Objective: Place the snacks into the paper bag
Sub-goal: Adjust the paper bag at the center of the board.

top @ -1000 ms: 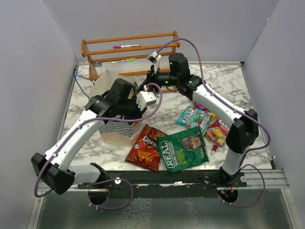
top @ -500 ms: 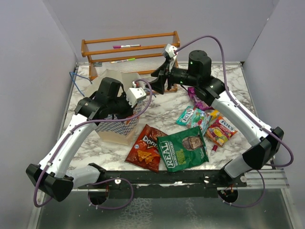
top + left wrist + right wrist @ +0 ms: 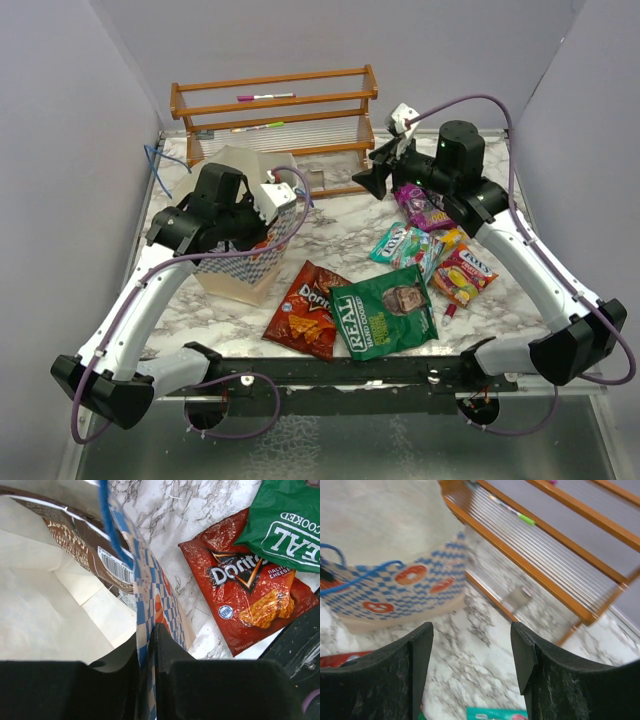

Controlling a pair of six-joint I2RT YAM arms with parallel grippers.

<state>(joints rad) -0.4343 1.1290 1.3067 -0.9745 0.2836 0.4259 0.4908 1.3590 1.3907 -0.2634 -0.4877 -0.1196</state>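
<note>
On the marble tabletop (image 3: 340,225) the checkered paper bag (image 3: 243,275) stands at the left, a brown packet (image 3: 75,540) inside it, its rim pinched between the left jaws. Doritos (image 3: 305,310) and green REAL chips (image 3: 390,315) lie beside it, candy packs (image 3: 440,255) further right. The right jaws hang open, empty, near the wooden rack (image 3: 275,110)

We see bright, even light falling from above the desk (image 3: 345,235), with only soft, short shadows beneath the arms. In the left wrist view the Doritos packet (image 3: 245,595) is sharp, with small foil glints, while the left gripper (image 3: 148,637) is a dark, unfocused mass. The right wrist view is smeared: the wooden rack (image 3: 540,545) and the paper bag (image 3: 405,587) look soft.
</note>
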